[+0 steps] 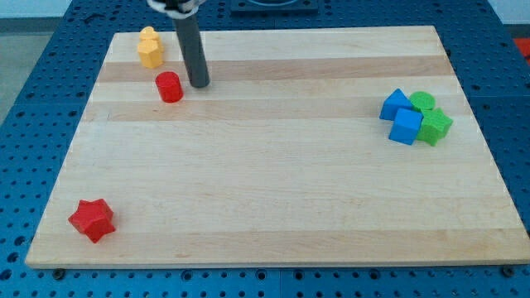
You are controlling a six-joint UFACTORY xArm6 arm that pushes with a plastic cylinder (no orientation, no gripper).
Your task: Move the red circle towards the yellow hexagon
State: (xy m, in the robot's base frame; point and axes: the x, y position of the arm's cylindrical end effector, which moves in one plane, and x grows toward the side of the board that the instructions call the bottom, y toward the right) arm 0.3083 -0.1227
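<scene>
My tip (199, 84) rests on the wooden worktop (273, 199) near the view's top left, just to the right of the red circle (170, 87); the two do not touch, as a gap of bare wood shows between them. The arm carries a plain dark rod and no fingers, so there is nothing here that opens or closes. The red circle stands a little below and to the right of the yellow hexagon (150, 55), near it but clearly apart. Directly behind the hexagon, toward the view's top, sits a second yellow block (148, 35) whose shape is mostly hidden. A red star (92, 219) lies alone near the view's bottom-left corner. At the view's right a tight cluster gathers: a blue triangle-like block (394, 104), a blue cube (406, 127), a green cylinder (423, 102) and another green block (435, 126), all touching or nearly so.
</scene>
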